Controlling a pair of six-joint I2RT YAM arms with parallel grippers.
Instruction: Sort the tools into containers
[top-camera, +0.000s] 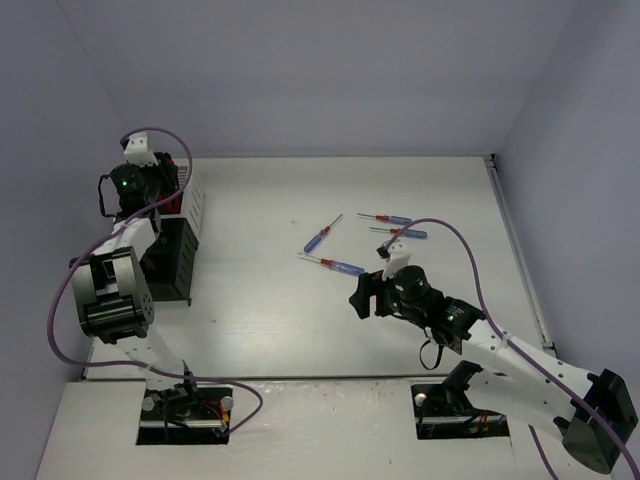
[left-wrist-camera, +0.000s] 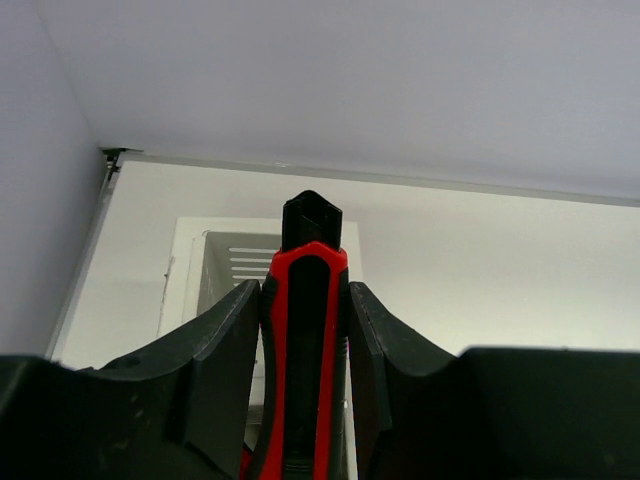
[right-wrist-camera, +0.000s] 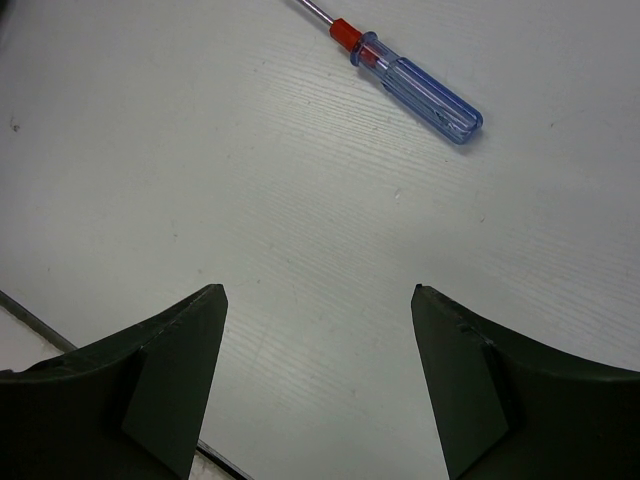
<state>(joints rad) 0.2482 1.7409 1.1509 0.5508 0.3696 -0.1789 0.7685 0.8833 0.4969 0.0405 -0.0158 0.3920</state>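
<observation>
Left fingers (left-wrist-camera: 225, 340) clenched on red-and-black-handled pliers (left-wrist-camera: 305, 300) over white slatted bin (left-wrist-camera: 235, 258), 9 o'clock of white tabletop (top-camera: 260, 300) | right fingers (right-wrist-camera: 170, 370) released above it | clear-blue, red-collared screwdriver (right-wrist-camera: 420, 90) at their 1 o'clock

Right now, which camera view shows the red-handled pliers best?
Left wrist: the red-handled pliers fill the centre, clamped in the left hand. Top external mostly hides them under that arm's wrist; right wrist shows only a screwdriver, no pliers.
</observation>
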